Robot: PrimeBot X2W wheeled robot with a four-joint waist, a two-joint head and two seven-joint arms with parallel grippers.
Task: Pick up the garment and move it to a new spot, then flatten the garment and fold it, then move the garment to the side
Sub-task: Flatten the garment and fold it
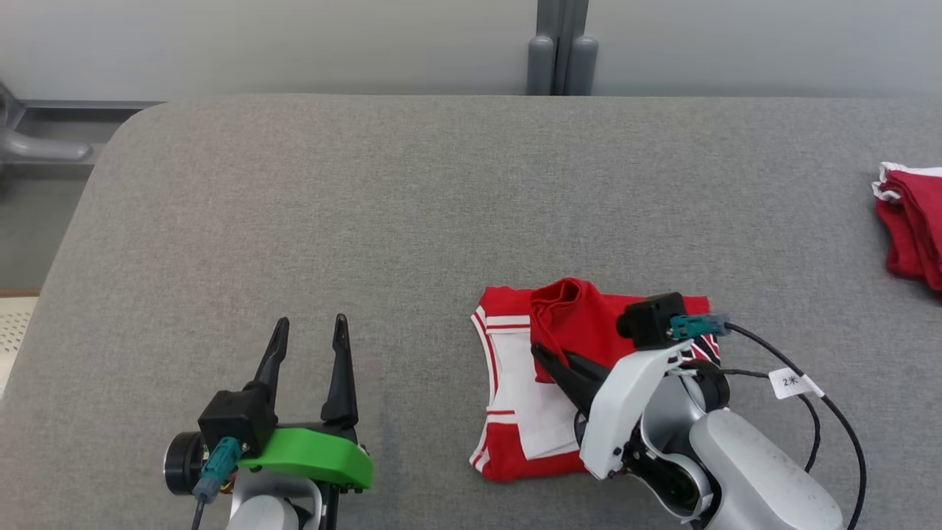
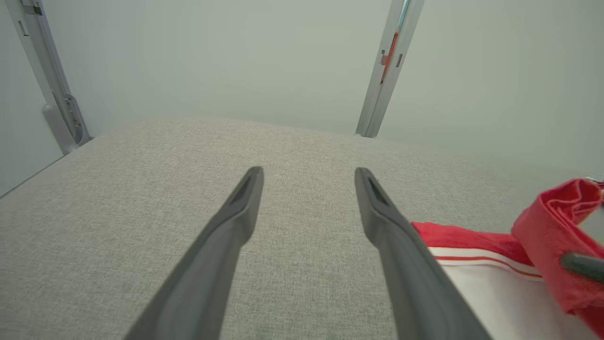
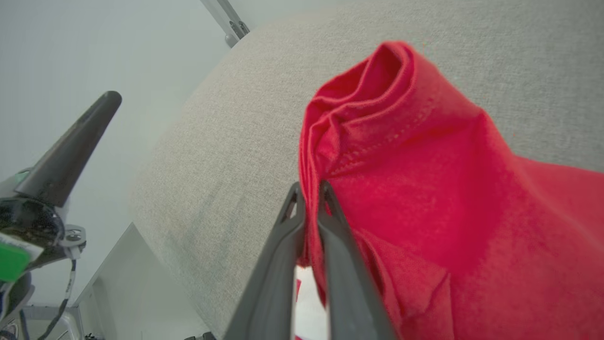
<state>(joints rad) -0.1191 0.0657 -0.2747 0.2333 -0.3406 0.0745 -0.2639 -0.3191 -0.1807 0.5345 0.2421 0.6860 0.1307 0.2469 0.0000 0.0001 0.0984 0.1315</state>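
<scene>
A red and white garment (image 1: 530, 397) lies partly folded on the grey padded table (image 1: 412, 221), right of centre near the front. My right gripper (image 1: 541, 355) is shut on a red edge of it and holds that fold (image 3: 401, 156) raised above the rest. In the right wrist view the fingers (image 3: 288, 245) pinch the cloth between them. My left gripper (image 1: 310, 325) stands open at the lower left, over bare table, apart from the garment. The left wrist view has its open fingers (image 2: 245, 198) with the garment (image 2: 481, 245) to their right.
A second red garment (image 1: 912, 228) lies folded at the table's far right edge. Behind the table runs a pale wall with a grey post (image 1: 561, 51). The table's left edge and rounded corner (image 1: 125, 125) drop to the floor.
</scene>
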